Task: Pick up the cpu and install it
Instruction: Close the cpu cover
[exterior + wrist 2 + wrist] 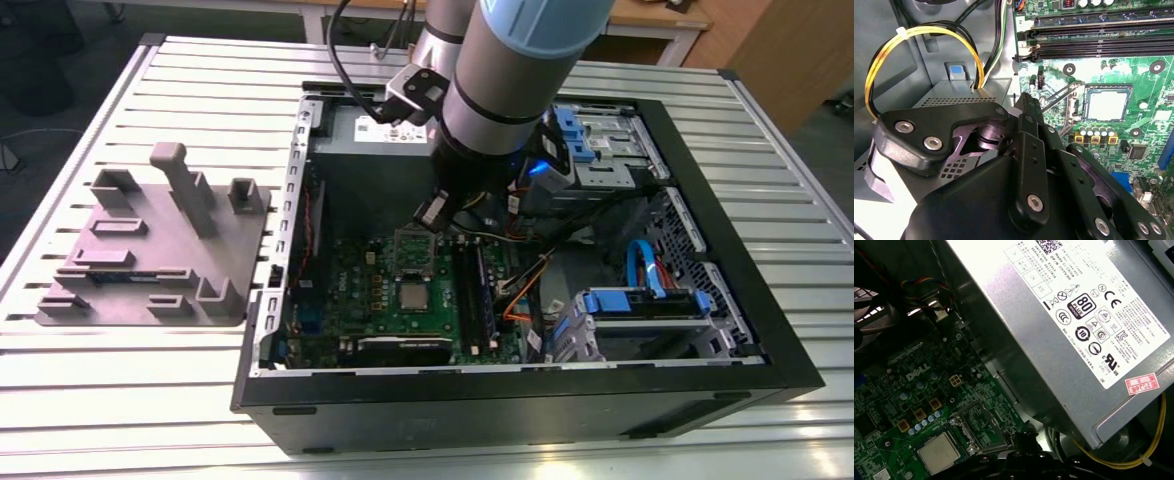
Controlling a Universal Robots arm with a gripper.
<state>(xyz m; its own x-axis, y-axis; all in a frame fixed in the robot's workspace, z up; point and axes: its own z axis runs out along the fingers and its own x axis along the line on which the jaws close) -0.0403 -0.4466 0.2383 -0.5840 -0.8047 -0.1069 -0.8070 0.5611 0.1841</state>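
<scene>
While hovering inside the case | gripper [1026, 107] seen closed, apparently empty | cpu [1107, 105] seated flat in motherboard [354, 290] socket | risk: snagging yellow cable [884, 55] beside power supply [1079, 315].

Even overhead light lit the ribbed aluminium table [160, 400] brightly, the open black computer case [534, 400] interior sat dimmer under arm shadow, the shiny silver-grey square cpu [1108, 105] glared pale, and the near black gripper linkage [1004, 165] was soft-focused.
</scene>
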